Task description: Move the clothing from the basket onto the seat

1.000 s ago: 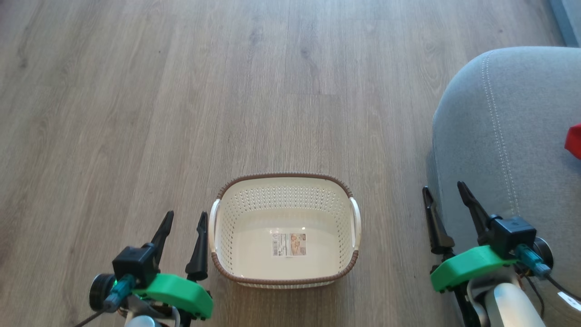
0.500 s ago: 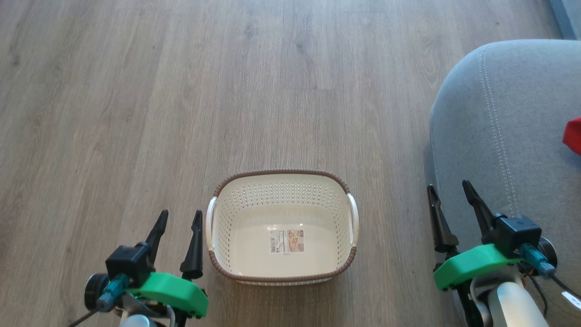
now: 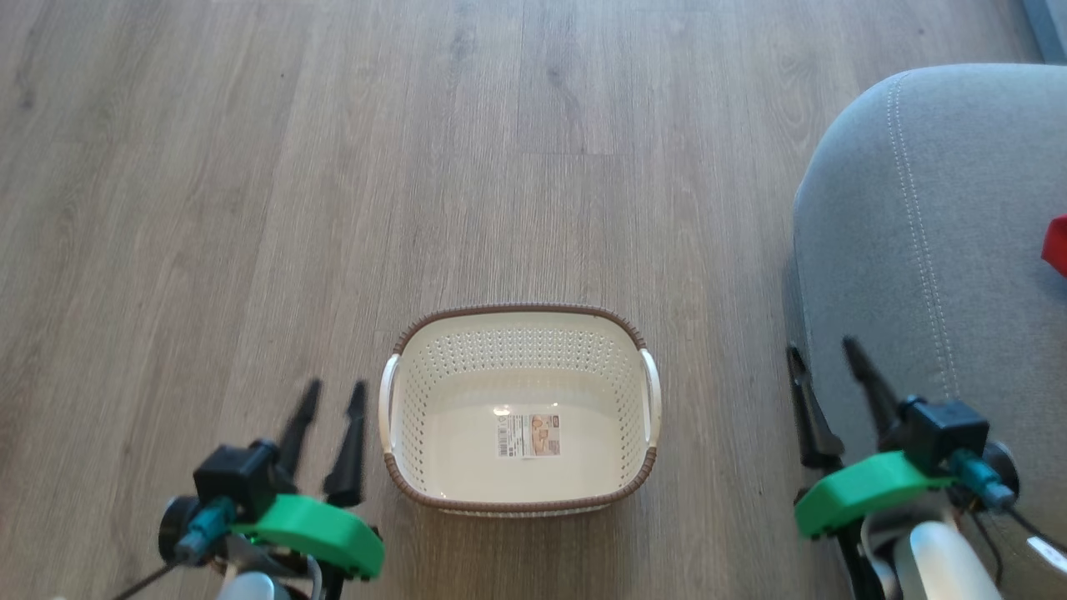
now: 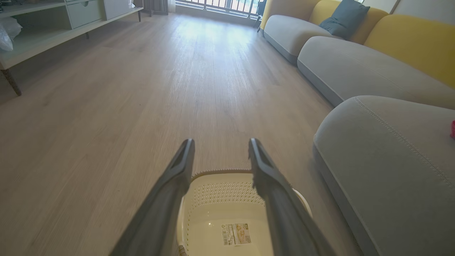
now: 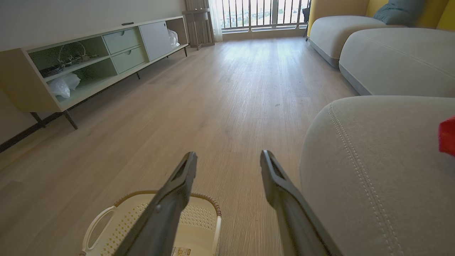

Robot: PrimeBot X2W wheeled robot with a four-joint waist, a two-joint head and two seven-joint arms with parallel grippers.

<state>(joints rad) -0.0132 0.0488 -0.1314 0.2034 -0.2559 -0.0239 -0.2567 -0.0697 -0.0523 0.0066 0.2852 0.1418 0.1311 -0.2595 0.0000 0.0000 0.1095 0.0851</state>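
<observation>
The cream basket stands on the wood floor between my two arms, with just a paper label on its bottom. A bit of red clothing lies on the grey seat at the right edge. My left gripper hovers just left of the basket, open and holding nothing. Beside the seat's front corner, my right gripper is open too. The left wrist view has the left gripper left of the basket, across from the seat. The right wrist view shows the right gripper, basket, seat and clothing.
Wood floor stretches ahead. A low shelf unit with drawers lines the left wall. More grey sofa cushions with yellow backs and a blue pillow run along the right. A railing closes the far end.
The left gripper's fingers have drawn a little closer together. The right fingers look blurred and slightly narrower. The head view has shifted slightly; the basket stays put.
</observation>
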